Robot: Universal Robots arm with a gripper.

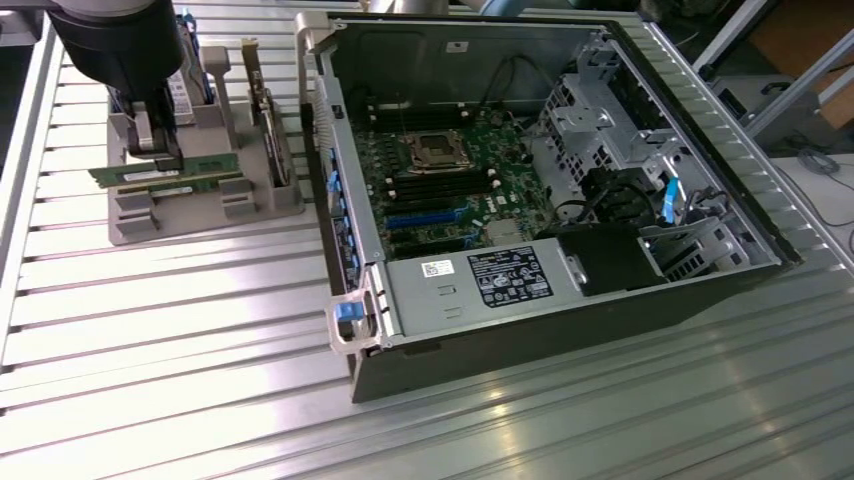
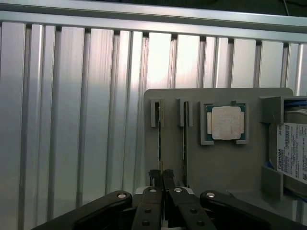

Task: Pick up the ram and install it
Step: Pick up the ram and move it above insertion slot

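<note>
Fingers (image 2: 153,178) pinched tight on long, thin green ram (image 1: 200,159) standing in grey holder (image 1: 174,225)

Likely a lab: slatted aluminium bench (image 1: 174,330), opened computer (image 1: 447,190).

**Ribbed counter bears two loads**

The silvery, ribbed aluminium counter (image 1: 200,340) carries a grey plastic parts holder (image 1: 200,222) near its edge at the exterior view's left. An open dark metal computer case (image 1: 441,375) stands just beside the holder, toward the opposite edge.
</note>
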